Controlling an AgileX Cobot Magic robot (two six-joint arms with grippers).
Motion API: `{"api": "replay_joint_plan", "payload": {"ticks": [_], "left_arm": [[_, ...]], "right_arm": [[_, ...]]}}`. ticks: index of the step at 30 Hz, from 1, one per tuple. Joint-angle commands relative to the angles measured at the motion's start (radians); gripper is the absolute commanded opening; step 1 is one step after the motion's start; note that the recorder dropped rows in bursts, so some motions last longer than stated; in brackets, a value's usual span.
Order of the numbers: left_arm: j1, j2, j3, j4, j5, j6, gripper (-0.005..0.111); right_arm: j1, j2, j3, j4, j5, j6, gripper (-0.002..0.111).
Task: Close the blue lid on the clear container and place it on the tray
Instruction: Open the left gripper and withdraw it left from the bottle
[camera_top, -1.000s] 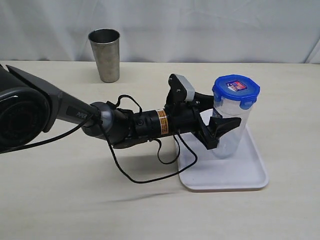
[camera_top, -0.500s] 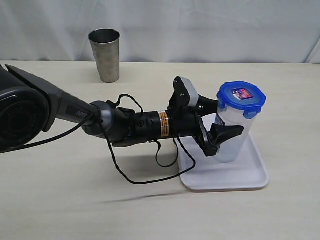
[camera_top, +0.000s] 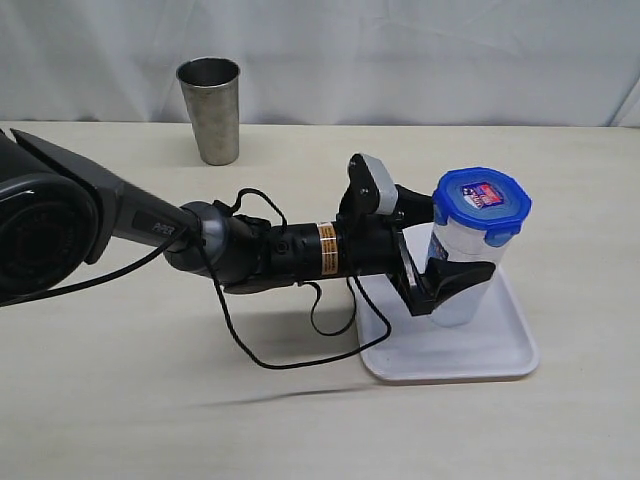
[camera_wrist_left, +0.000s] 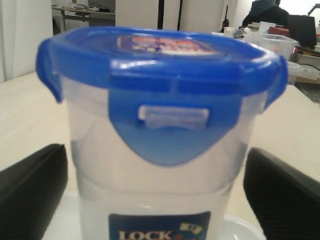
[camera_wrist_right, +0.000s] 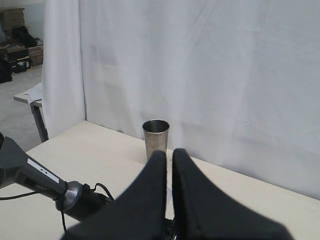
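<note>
Glossy plastic blue lid (camera_wrist_left: 160, 65), clear container (camera_wrist_left: 95, 165); tumbler (camera_top: 212, 110) seemingly matt metal.

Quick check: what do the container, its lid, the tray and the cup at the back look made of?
The clear container: translucent plastic, slightly frosted, with light passing through its wall. The blue lid: glossy translucent blue plastic, with moulded snap flaps. The tray: smooth white, probably plastic. The tumbler: metal, likely steel, judging by its dull grey sheen.
</note>
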Motion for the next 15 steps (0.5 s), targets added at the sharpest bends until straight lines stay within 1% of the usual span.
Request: {"api": "replay_joint_plan", "payload": {"ticks": [1,6,10,15], "left_arm": [[0.000,-0.007,-0.004,0.008,-0.013,-0.001,0.089],[0.011,-0.007,-0.004,0.040,-0.013,-0.001,0.089],[0.035,-0.007,-0.004,0.094,-0.016,-0.009,0.089],[0.072,-0.007,-0.004,0.136,-0.059,-0.050,0.089]], "right_arm": [[-0.007,-0.003,0.004,-0.012,0.002,0.001,0.004],[-0.007,-0.003,0.004,-0.012,0.002,0.001,0.004],[-0.007,-0.003,0.004,-0.012,0.006,0.001,0.004],[-0.007,-0.003,0.004,-0.012,0.006,0.001,0.004]]}}
